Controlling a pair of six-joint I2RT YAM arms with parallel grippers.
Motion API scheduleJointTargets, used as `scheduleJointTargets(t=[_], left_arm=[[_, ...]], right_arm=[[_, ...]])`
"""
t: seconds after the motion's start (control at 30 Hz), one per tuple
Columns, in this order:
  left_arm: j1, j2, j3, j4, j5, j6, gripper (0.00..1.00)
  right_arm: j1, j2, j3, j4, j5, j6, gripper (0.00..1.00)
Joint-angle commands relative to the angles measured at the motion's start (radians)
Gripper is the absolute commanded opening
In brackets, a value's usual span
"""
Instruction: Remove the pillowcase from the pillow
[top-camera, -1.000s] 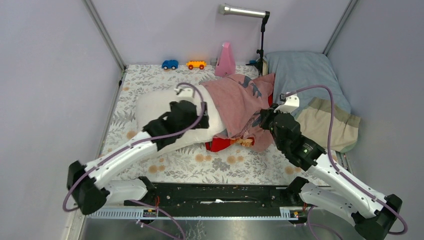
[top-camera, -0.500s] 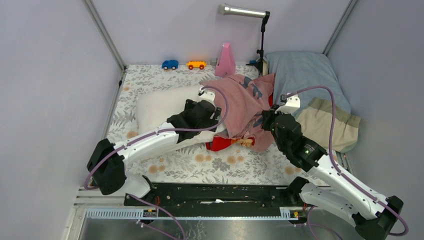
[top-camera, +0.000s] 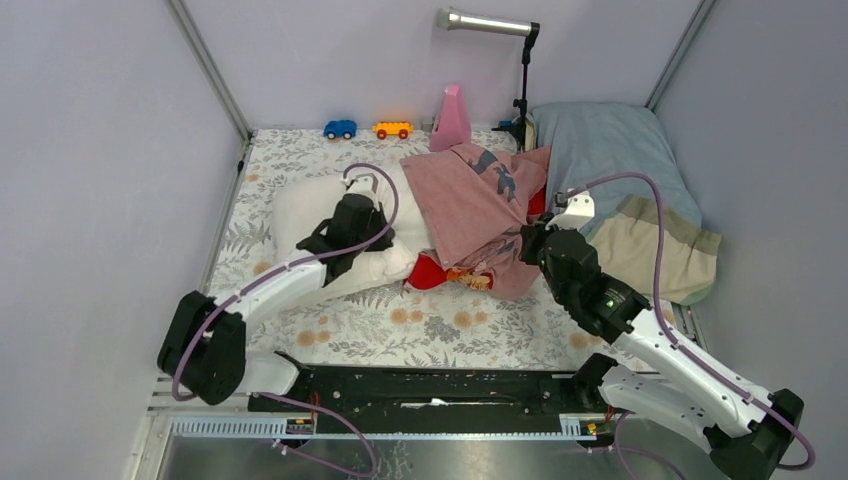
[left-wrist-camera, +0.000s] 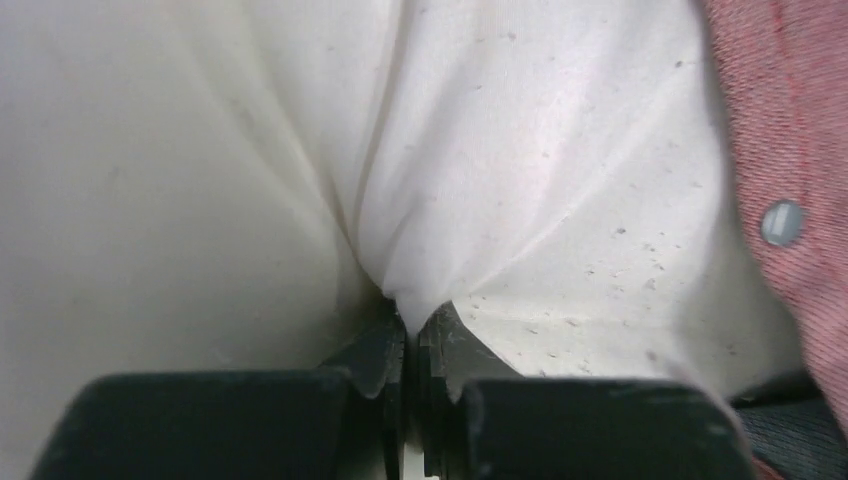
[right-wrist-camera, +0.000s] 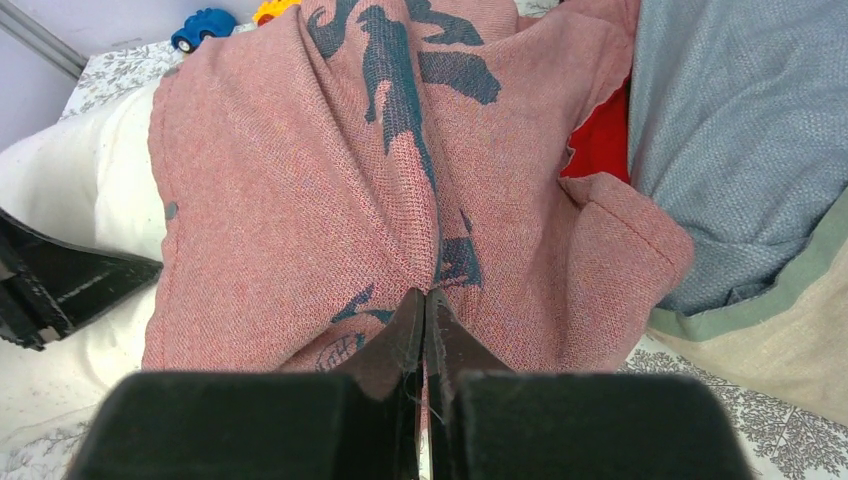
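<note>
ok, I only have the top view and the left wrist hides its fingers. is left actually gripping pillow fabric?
Observer: Yes. Left wrist view shows the left gripper shut on a pinched fold of the white pillow.
Operator: just pillow, nothing else caught?
Observer: Just pillow. The pillowcase sits at the frame's right edge, clear of the pinch.
Operator: and right?
Observer: The right gripper is shut on a ridge of pillowcase, pink inside facing out.

Along the top edge of the floral mat (top-camera: 400, 322) stand a blue toy car (top-camera: 340, 129), an orange toy car (top-camera: 392, 129) and a pink tapered object (top-camera: 451, 120). A microphone on a stand is at the back. At upper right lies a grey-blue pillow with a beige end (top-camera: 620, 150).
</note>
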Motion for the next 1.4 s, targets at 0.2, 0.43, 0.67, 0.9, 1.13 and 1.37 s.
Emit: scheduleJointTargets(t=[0.2,0.43,0.67,0.9,1.13,1.37], left_arm=[[0.182,-0.332,-0.176,-0.054,-0.352,-0.167,0.0],[0.251,-0.627,-0.294,-0.1,-0.521,-0.311,0.0],[0.255,-0.734,-0.229,-0.263,-0.648,-0.419,0.0],[0.255,-0.82,-0.159,-0.324,-0.695,-0.42,0.0],[0.255,-0.742,-0.141,-0.204,-0.468,-0.306,0.0],[0.255,-0.65,-0.132,-0.166,-0.321,-0.259,0.0]], right_arm=[[-0.009,-0.003,-0.008,0.079,0.057,0.028,0.0],[-0.009,-0.171,-0.057,0.069,0.319,0.064,0.0],[-0.008,-0.322,-0.118,0.104,0.431,0.045,0.0],[-0.01,-0.289,-0.094,0.06,0.411,0.046,0.0],[-0.009,-0.039,0.047,0.007,-0.161,-0.069,0.83],[-0.01,0.235,0.178,-0.051,-0.709,-0.066,1.0]])
